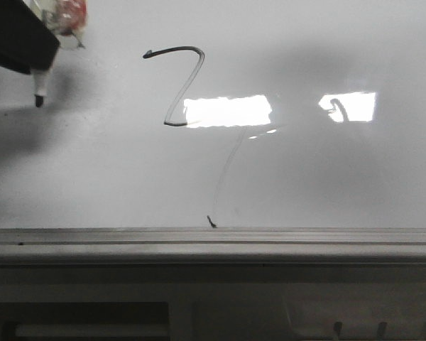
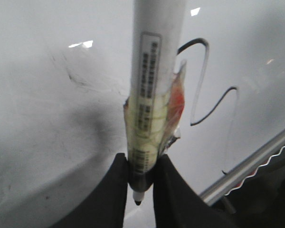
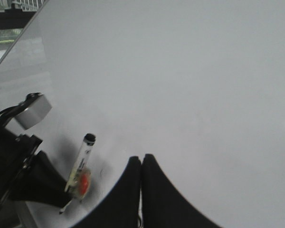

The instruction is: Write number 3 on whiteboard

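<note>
A: What is the surface showing?

B: The whiteboard (image 1: pixel 326 185) is standing upright, glossy and smooth, throwing back bright rectangular glare, with a ribbed grey metal ledge (image 1: pixel 213 241) running along its bottom edge. Faint smudges are showing on it in the left wrist view.

A: And the figure?

B: The number 2 (image 1: pixel 179 85) is sitting left of centre: a thin dark stroke with a hooked top, a diagonal and a short base. A faint line is trailing from it toward the ledge, ending in a small dark tick. Glare is washing out part of the base.

A: The grippers?

B: The left gripper (image 2: pixel 140 178), far left, is pinching a white marker (image 2: pixel 154 85) wrapped in clear tape with a red patch; whether its tip is touching the board is unclear. The right gripper (image 3: pixel 141 175) is holding its black fingers pressed together, gripping nothing. It is out of the front view.
</note>
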Robot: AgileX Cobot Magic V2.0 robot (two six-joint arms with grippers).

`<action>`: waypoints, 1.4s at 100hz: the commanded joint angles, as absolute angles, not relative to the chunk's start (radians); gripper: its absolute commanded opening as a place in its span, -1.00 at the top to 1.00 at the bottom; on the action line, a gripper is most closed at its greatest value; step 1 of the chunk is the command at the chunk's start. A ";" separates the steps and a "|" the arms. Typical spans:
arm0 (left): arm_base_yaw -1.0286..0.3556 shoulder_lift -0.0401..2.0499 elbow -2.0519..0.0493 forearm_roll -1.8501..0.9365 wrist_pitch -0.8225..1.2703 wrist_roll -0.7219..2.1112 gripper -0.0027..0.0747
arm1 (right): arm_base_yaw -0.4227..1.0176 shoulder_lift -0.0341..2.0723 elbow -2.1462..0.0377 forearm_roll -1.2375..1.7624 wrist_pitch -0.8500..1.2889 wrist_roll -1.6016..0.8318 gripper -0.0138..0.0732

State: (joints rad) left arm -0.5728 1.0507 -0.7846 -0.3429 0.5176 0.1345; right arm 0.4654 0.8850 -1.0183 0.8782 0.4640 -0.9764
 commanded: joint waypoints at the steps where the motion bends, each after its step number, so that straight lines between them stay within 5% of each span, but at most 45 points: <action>1: -0.570 1.103 -0.808 -0.351 0.398 0.122 0.99 | 0.459 0.857 -0.999 0.927 0.426 -0.969 0.81; 57: -0.569 1.248 -0.808 -0.335 0.273 0.122 0.94 | 0.459 0.848 -0.920 0.973 0.440 -0.969 0.81; 67: -0.569 1.248 -0.808 -0.335 0.273 0.122 0.65 | 0.459 0.848 -0.920 0.975 0.440 -0.969 0.81; 82: -0.569 1.248 -0.808 -0.335 0.274 0.122 -0.06 | 0.459 0.848 -0.920 0.998 0.440 -0.969 0.81; 93: -0.569 1.248 -0.808 -0.335 0.274 0.122 -0.25 | 0.459 0.848 -0.920 1.011 0.440 -0.969 0.81; 123: -0.569 1.015 -0.822 -0.332 0.373 0.122 -0.24 | 0.457 0.742 -0.887 0.899 0.447 -0.969 0.79; 140: -0.569 0.612 -0.720 -0.232 0.287 0.122 0.25 | 0.457 0.529 -0.700 0.808 0.237 -0.969 0.79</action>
